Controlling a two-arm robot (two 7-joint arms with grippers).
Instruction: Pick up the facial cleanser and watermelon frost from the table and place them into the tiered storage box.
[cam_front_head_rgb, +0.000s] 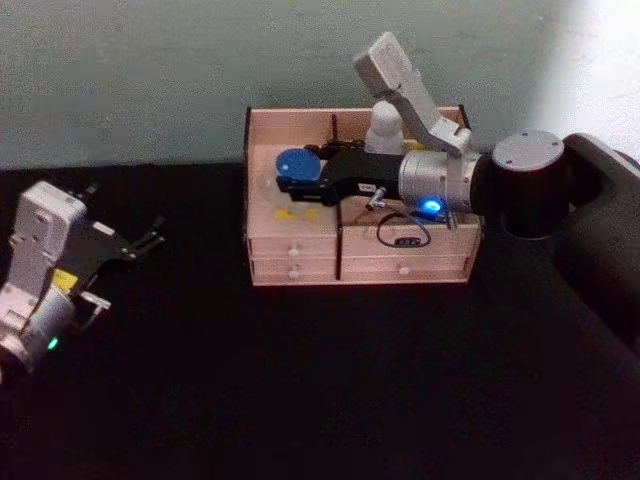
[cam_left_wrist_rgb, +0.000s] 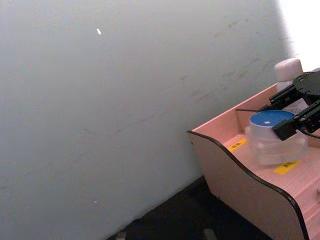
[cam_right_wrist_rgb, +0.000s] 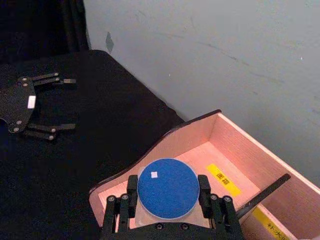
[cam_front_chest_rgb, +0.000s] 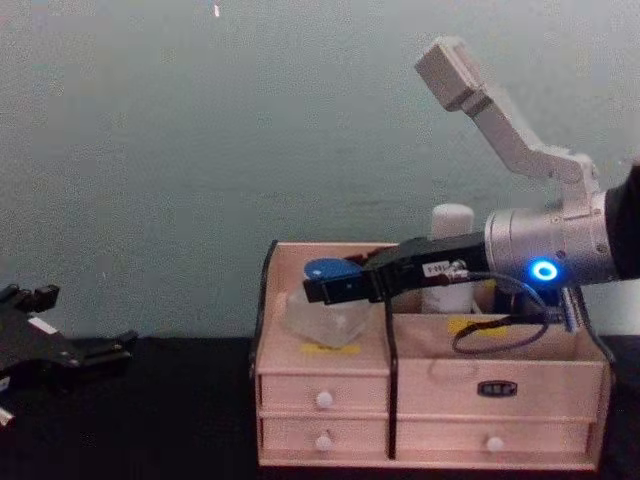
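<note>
Black tabletop (cam_front_head_rgb: 300, 380) carries the tiered storage box (cam_front_head_rgb: 400, 268) at frame centre. Right gripper (cam_right_wrist_rgb: 168, 200) is clamped on the blue-lidded watermelon frost jar (cam_front_head_rgb: 293, 163) in the box's left compartment. Recommend confirming it sits flat, then releasing squarely. Left gripper (cam_front_head_rgb: 140, 245) is parked at frame left, spread and empty.

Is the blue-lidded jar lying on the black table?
No, the right claw grips the blue-lidded jar inside the tiered storage box's left compartment.
</note>
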